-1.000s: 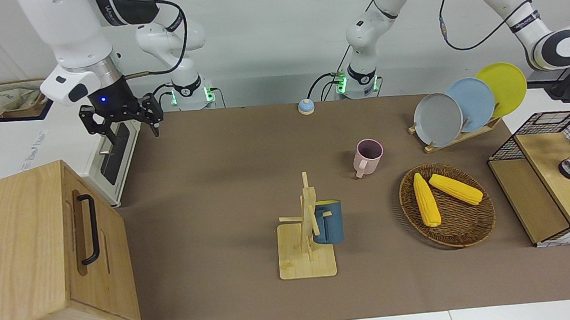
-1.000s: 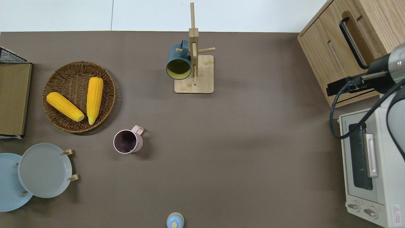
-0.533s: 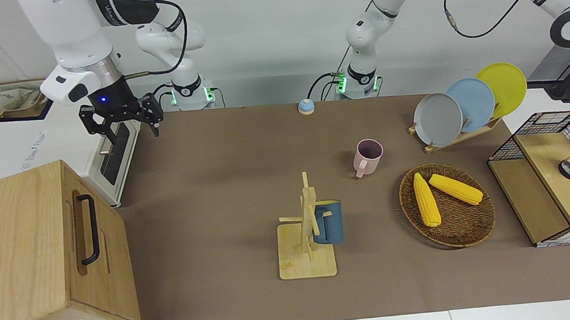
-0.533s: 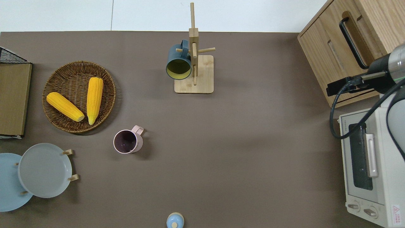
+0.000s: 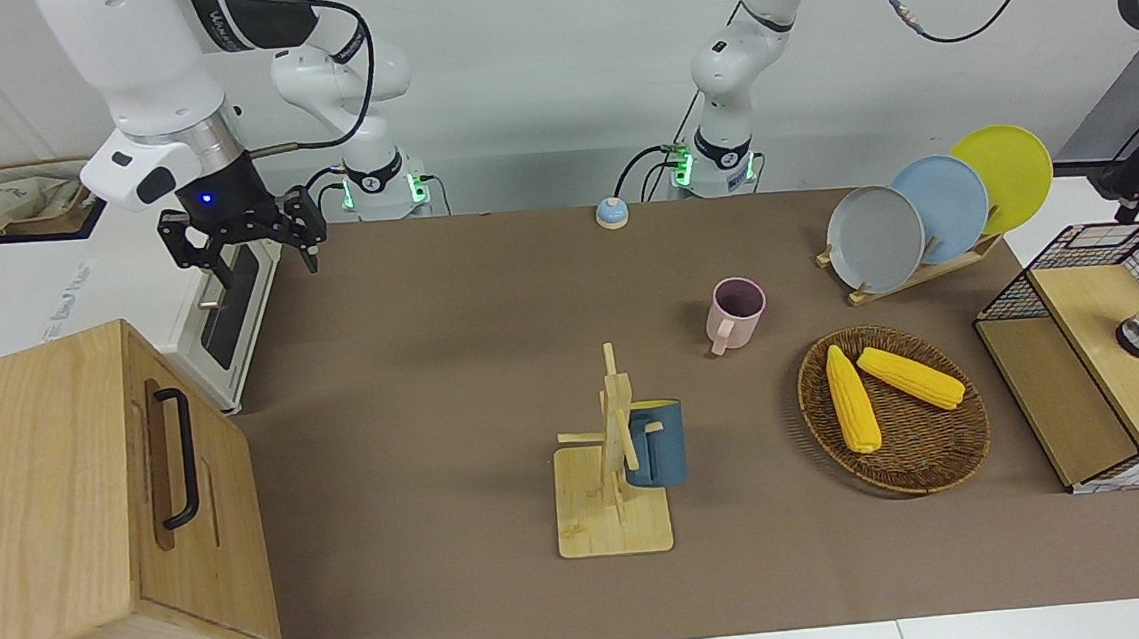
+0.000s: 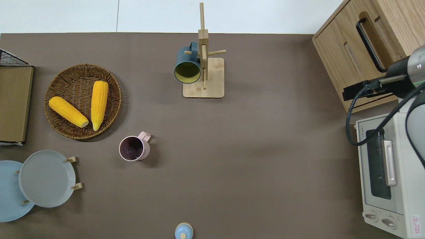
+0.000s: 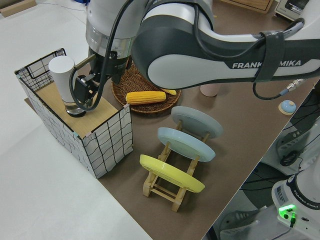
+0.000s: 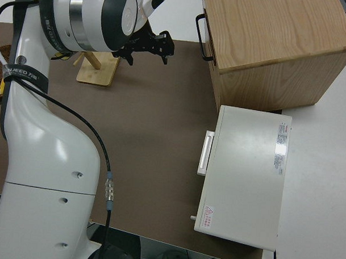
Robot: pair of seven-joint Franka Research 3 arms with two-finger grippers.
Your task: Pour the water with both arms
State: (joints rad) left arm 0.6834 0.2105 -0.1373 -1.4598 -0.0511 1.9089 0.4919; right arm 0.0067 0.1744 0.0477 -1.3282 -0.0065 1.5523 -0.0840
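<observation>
Moving away from the white cup on the wire shelf, the left gripper is hovering beside it.

Only the left side view is showing this; its fingers are wide open. It is now sitting higher than a second ago. Farther along, the corn basket is lying beside the shelf. The right gripper is hanging open and empty, parked.

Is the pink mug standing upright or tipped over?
Upright. The pink mug shows its round open mouth to the overhead camera, and from the front it stands on its base on the table.
</observation>
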